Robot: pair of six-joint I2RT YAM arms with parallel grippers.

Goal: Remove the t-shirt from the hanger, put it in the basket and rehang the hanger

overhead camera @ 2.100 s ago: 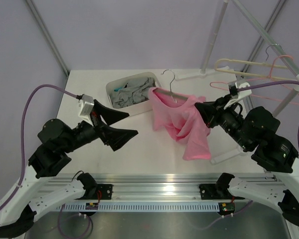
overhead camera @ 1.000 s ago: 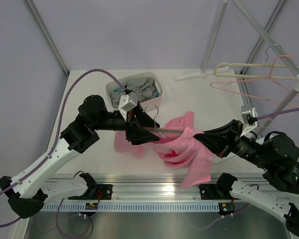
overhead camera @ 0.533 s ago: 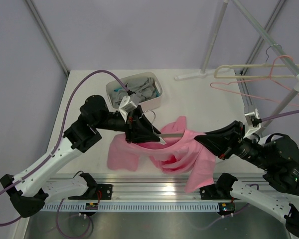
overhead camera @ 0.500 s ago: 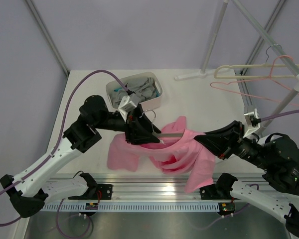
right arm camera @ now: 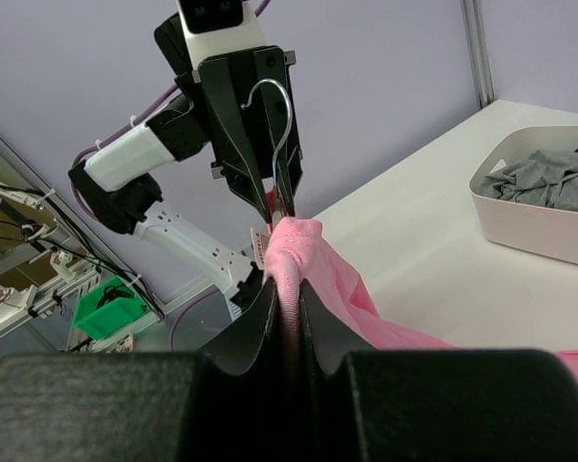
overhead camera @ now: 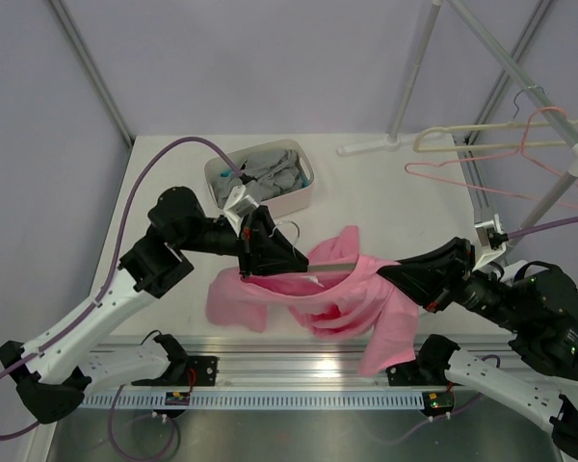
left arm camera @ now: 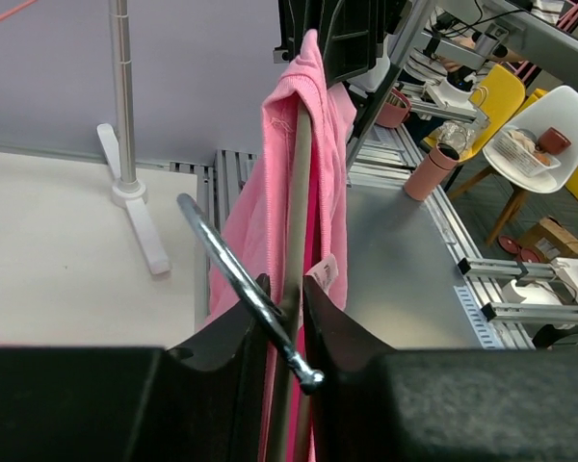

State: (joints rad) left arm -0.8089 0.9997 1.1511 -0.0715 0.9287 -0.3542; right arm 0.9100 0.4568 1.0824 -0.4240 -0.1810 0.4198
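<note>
1. Over the table's [overhead camera: 395, 183] near middle, between the two arms, the hanger [overhead camera: 332, 267] appears held off the surface. Its long axis runs left to right in the top view.
2. Left gripper [overhead camera: 291, 262] has the hook end. In the left wrist view its fingers [left arm camera: 222, 327] are pressed in on the hanger's neck just below the silver hook [left arm camera: 233, 274], with only a slit between them. Reads as a pinch on the hanger.
3. Right gripper [overhead camera: 390, 274] is at the opposite end. In the right wrist view its fingers [right arm camera: 255, 318] are pressed together on a fold of the t-shirt [overhead camera: 342, 306]. Cannot tell whether the hanger's tip is also in that pinch.
4. T-shirt is threaded on the hanger and draped below the bar. One part hangs in the air under the left gripper; another hangs toward the near edge by the right arm.
5. Key relation: the grippers face each other along the hanger's axis, with the shirt between them. Judgement: the cloth should come off along that axis, with the right arm drawing it away from the hook end.
6. Change: about two seconds back the left gripper stood spread and well apart at the table's left. The right arm alone held shirt and hanger beside the white tub [overhead camera: 294, 200]. A second ago the left jaws were wider about the neck. The bundle now sits nearer the front edge.
</note>
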